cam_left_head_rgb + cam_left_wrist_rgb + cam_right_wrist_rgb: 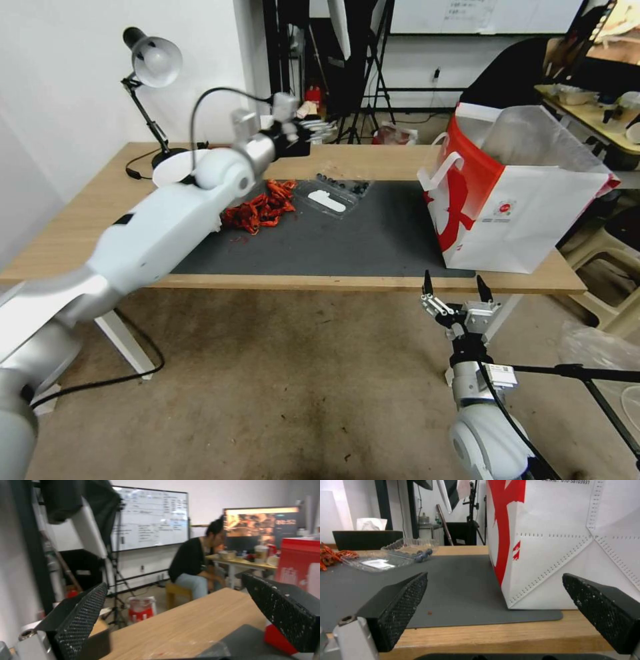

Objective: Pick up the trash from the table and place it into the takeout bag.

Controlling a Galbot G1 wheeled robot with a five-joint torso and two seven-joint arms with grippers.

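— Shells?
— Red shells (261, 207) lie on the mat's far left, beside a clear tray (331, 195). The takeout bag (513, 200) stands right.
— Your grippers?
— My left gripper (319, 127) hovers over the table's (80, 227) far edge, fingers wide, empty. My right gripper (455, 288) waits near the bag, spread, empty.

From the head we look forward and down over the whole counter (373, 283), standing back from its near edge. Our left wrist camera sits low above the counter's far side, facing out across the wood into the room. Our right wrist camera hangs just off the near edge at mat level, close to the takeout bag (560, 542) — the dark grey mat (460, 580) and clear tray (386, 557) also appear from the head.
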